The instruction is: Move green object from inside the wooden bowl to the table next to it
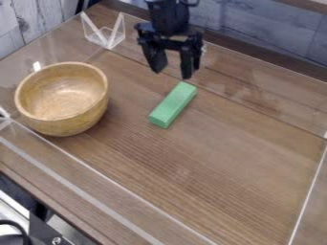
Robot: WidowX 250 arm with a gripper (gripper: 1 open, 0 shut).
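The green object (173, 104) lies flat on the dark wood-grain table (217, 163), a short way right of the wooden bowl (60, 97). The bowl's pale inside holds nothing. My gripper (169, 67) hangs above the table behind the block, apart from it, its black fingers spread open with nothing between them.
Clear acrylic walls (76, 196) run around the tabletop. A small clear stand (103, 32) sits at the back left corner, left of the gripper. A grey plank wall rises behind the table.
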